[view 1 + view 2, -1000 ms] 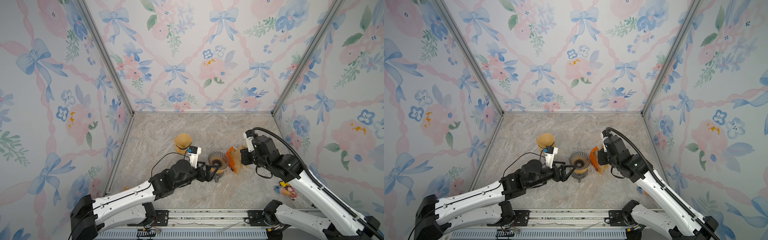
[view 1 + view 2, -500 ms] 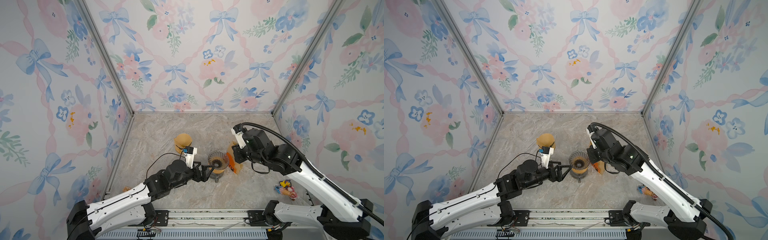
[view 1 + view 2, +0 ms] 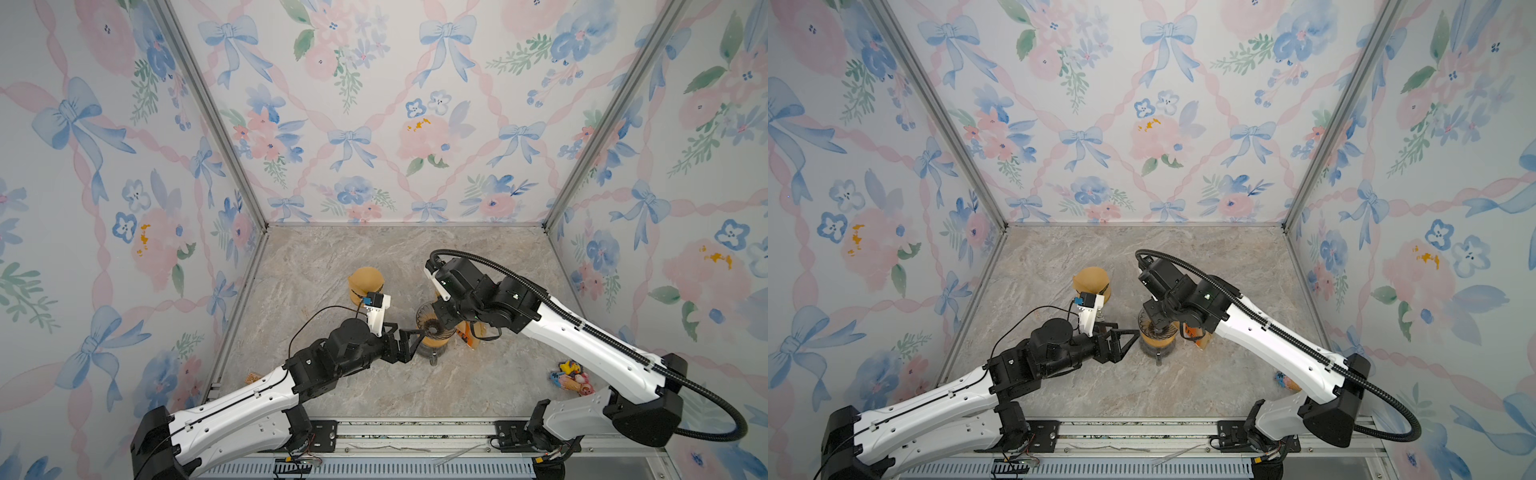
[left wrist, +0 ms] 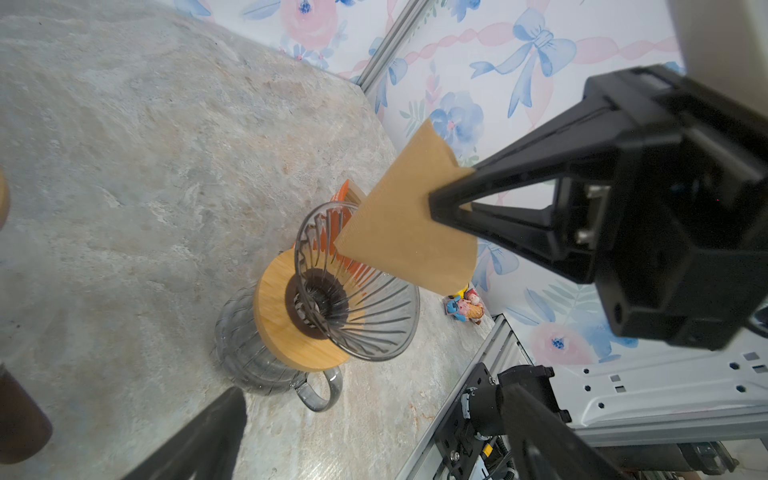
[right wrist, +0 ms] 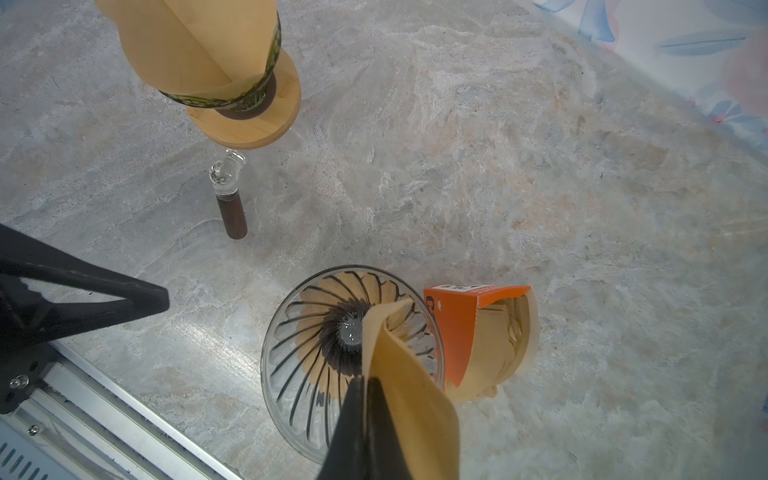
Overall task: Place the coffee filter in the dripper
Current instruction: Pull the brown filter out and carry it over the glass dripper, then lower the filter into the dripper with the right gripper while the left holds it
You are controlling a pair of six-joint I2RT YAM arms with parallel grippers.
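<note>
The brown paper coffee filter point(image 4: 411, 232) is a flat folded cone, and my right gripper point(image 4: 434, 203) is shut on its wide edge. The filter hangs tilted over the clear ribbed glass dripper point(image 4: 357, 291), its pointed end just inside the rim. The dripper sits in a wooden ring on a glass carafe point(image 4: 245, 353). In the right wrist view the filter point(image 5: 411, 374) runs from my right gripper point(image 5: 365, 386) down into the dripper point(image 5: 316, 345). My left gripper point(image 3: 1127, 343) stands open and empty, just left of the dripper point(image 3: 1156, 330).
An orange box of filters point(image 3: 467, 334) stands right of the dripper, touching it. A second brewer holding a filter point(image 3: 365, 282) stands behind the left gripper, its brown handle point(image 5: 232, 216) pointing forward. Small toys point(image 3: 571, 376) lie at the right. A metal rail point(image 3: 415, 432) runs along the front.
My right arm has swung left from the orange box, carrying the filter over the dripper. My left arm has drawn back slightly from the dripper, still open.
</note>
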